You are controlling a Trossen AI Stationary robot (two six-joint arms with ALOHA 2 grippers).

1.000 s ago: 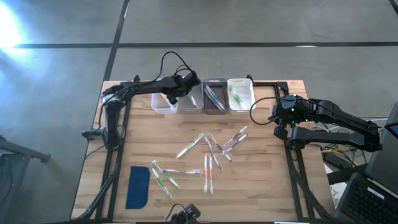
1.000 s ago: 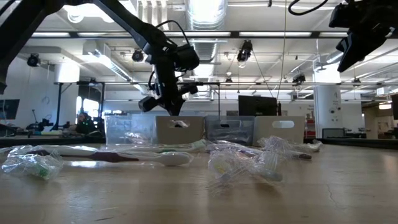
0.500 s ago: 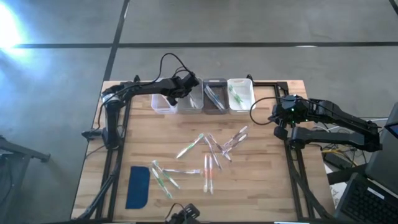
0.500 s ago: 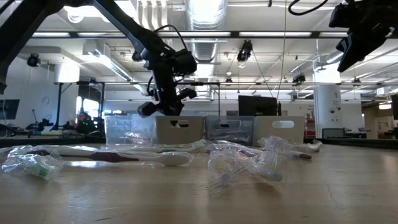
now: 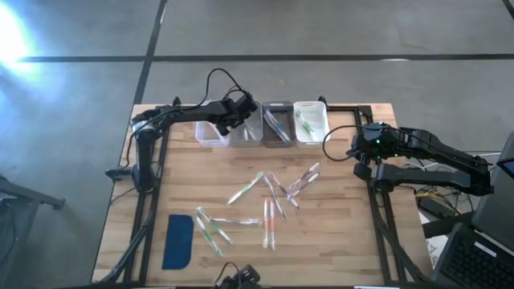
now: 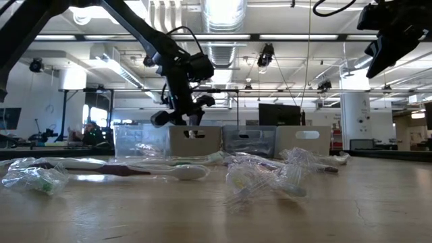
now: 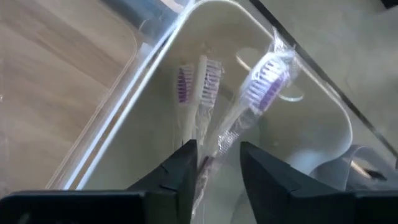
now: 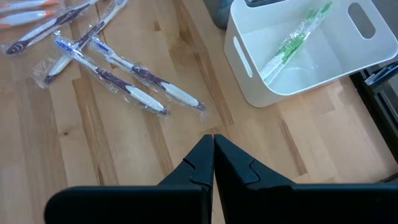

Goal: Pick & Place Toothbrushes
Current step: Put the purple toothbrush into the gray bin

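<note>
Left claw: the left claw point(image 7: 214, 163) hangs over the row of bins at the far edge of the counter point(image 5: 185, 193), above the second bin from the left point(image 5: 245, 128), its fingers parted with a gap between them and nothing clamped.
Beneath it: purple-bristled toothbrushes point(image 7: 205, 93) lie in that pale bin, one of them in a clear wrapper, with a wrapped handle passing just below the gap between the fingers.
Right claw: the right claw point(image 8: 213, 149) is pressed shut and empty, held above bare wood at the counter's right side, near the white bin point(image 8: 298, 56).
White bin: at the right end of the row, it holds a green-bristled toothbrush point(image 8: 292, 40) in a clear wrapper.
Other bins: a clear bin point(image 5: 210, 132) stands at the left end of the row; the grey bin point(image 5: 277, 124), third along, holds a few toothbrushes, too small to count.
Loose toothbrushes: a scatter point(image 5: 269, 197) lies across the middle of the counter, some crossing one another, in clear wrappers with green and pink accents; a smaller group point(image 5: 210, 229) lies nearer the front, just right of the pad.
Pad: a flat dark-blue pad point(image 5: 178, 241) sits at the front left of the counter.
From counter level: wrapped toothbrushes point(image 6: 270, 175) fill the foreground, with the bins lined up behind them and the left arm coming down over the row.
</note>
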